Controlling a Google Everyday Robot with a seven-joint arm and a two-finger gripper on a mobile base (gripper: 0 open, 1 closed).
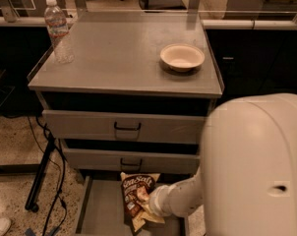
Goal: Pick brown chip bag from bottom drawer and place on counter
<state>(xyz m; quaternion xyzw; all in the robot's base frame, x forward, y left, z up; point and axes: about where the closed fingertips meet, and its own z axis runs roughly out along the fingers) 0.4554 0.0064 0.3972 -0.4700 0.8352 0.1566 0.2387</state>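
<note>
The brown chip bag (133, 193), dark brown with white lettering and tan ends, stands tilted upright over the open bottom drawer (98, 215), a flat grey tray at the cabinet's foot. My gripper (147, 196) is at the bag's right side, shut on it, at the end of the white wrist reaching in from the right. The bag's lower end hangs crumpled below the gripper. The grey counter (119, 58) is the cabinet's top, well above the bag. My bulky white arm (256, 171) fills the lower right.
A tan bowl (182, 57) sits on the counter's right side and a clear water bottle (57, 31) at its left edge. Two closed grey drawers with black handles (126, 127) sit above the bottom drawer. A black stand leg and cables (40, 181) lie on the floor at left.
</note>
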